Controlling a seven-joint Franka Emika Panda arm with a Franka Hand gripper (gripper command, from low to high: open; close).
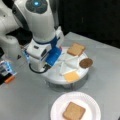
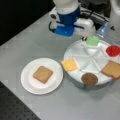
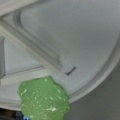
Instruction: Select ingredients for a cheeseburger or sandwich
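My arm, bearing the end effector (image 2: 92, 39), stood over the far edge of the divided tray (image 2: 75, 56) in both front views. The end effector's opening could not be told, as its tips were hidden. The lettuce (image 2: 92, 41) sat directly under it in a front view, resting at the tray's edge. In the wrist view the lettuce (image 3: 43, 100) filled the lower left, in front of a bare white compartment and a raised divider (image 3: 32, 45) of the tray.

Left to right in a front view:
- A white plate (image 2: 27, 82) lay on the grey counter (image 2: 30, 42), carrying one bread slice (image 2: 42, 74).
- Just beside the plate, the cheese (image 2: 69, 65) lay in the tray's left compartment.
- The patty (image 2: 89, 79) lay in the compartment nearest that view's bottom.
- A second bread slice (image 2: 112, 69) lay in a right-hand compartment.
- The tomato (image 2: 113, 50) lay at the tray's right edge, above that slice.

In a front view the plate (image 1: 87, 100) with its slice (image 1: 74, 111) lay at the bottom, well apart from my arm; the cheese (image 1: 72, 76), patty (image 1: 86, 62) and bread (image 1: 76, 49) rested in the tray.
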